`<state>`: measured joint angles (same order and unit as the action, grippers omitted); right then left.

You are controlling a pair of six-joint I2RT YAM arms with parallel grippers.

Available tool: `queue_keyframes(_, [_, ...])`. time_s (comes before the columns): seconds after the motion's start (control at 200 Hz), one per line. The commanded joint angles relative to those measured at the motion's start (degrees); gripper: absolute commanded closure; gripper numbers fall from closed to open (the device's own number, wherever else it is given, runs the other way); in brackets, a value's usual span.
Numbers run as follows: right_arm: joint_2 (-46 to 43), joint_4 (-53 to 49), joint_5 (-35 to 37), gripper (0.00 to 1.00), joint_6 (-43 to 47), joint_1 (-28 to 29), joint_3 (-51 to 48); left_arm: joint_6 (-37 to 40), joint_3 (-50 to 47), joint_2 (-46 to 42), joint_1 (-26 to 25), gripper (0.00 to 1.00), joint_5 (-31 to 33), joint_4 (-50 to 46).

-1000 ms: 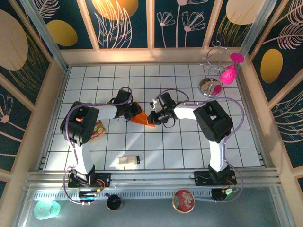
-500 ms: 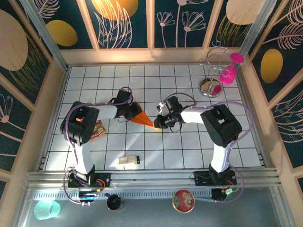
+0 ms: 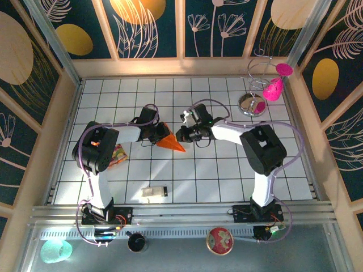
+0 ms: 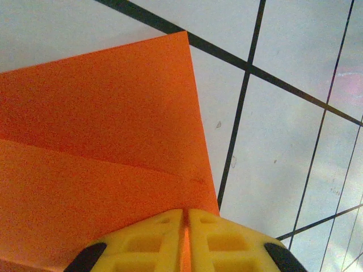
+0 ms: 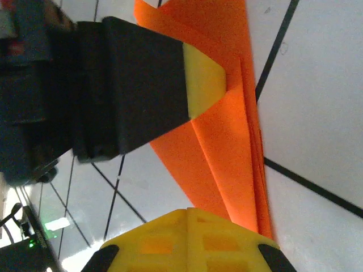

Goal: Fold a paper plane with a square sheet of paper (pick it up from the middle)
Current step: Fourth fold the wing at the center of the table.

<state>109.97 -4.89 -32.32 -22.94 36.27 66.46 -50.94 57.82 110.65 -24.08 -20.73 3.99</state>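
A: L gripper (image 4: 186, 216)?
B: Clamped shut on the folded orange paper (image 4: 102, 141), at its wide end (middle of the table (image 3: 221, 175)).
A: R gripper (image 5: 187, 214)?
B: Closed, tips at the paper's edge; a pinch can't be confirmed.

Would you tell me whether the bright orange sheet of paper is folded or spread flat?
Folded: the bright orange sheet of paper forms a narrow pointed wedge, and the wrist views show overlapping layers.

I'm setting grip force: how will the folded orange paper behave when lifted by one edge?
The folded orange paper is probably very light: thin layered sheets. Its creases likely stiffen it slightly. Held at one edge by the left pincer, its pointed end may sag.
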Motion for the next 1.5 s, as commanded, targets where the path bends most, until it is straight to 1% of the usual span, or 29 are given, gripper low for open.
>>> queue_keyframes(0.0, [3.19, -0.47, 1.74, 1.00, -0.89, 0.55, 1.46, -0.32, -0.60, 3.33, 0.53, 0.88, 3.34, -4.61])
queue_keyframes(0.305, [6.24, -2.27, 4.08, 1.00, -0.44, -0.06, -0.79, 0.00, 0.88, 1.69, 0.52, 0.88, 1.81, -4.64])
queue_keyframes(0.516, [7.59, -4.35, 5.41, 1.00, -0.16, -0.07, -2.31, 0.55, 0.49, -3.85, 0.35, 0.87, -1.02, -2.90])
queue_keyframes(0.671, [7.94, -5.68, 6.21, 1.00, -0.18, -0.06, -2.48, -0.42, -1.35, -6.60, -0.77, 0.87, -3.44, -1.10])
queue_keyframes(0.746, [8.09, -6.11, 6.38, 1.00, -0.35, -0.13, -2.17, -1.31, -1.75, -6.73, -1.83, 0.87, -4.46, -0.02])
queue_keyframes(0.781, [8.17, -6.34, 6.47, 1.00, -0.40, -0.02, -2.10, -1.43, -3.46, -6.52, -2.32, 0.87, -4.70, 0.35])
queue_keyframes(0.926, [8.53, -6.78, 6.48, 1.00, -0.44, 0.04, -1.87, -1.84, -3.38, -4.36, -2.99, 0.87, -5.96, 1.36])
queue_keyframes(1.176, [8.93, -8.30, 7.68, 1.00, -0.10, 0.03, -2.11, -1.45, -2.43, -1.20, -2.99, 0.88, -5.51, 0.97])
queue_keyframes(1.367, [9.72, -10.51, 10.15, 1.00, 0.19, 0.05, -2.64, -0.28, -2.46, 0.67, -2.41, 0.88, -1.17, -3.45])
queue_keyframes(1.492, [10.46, -13.54, 13.30, 1.00, 0.78, 0.09, -3.08, 0.62, -2.45, 0.56, 0.20, 0.88, 0.82, -4.98])
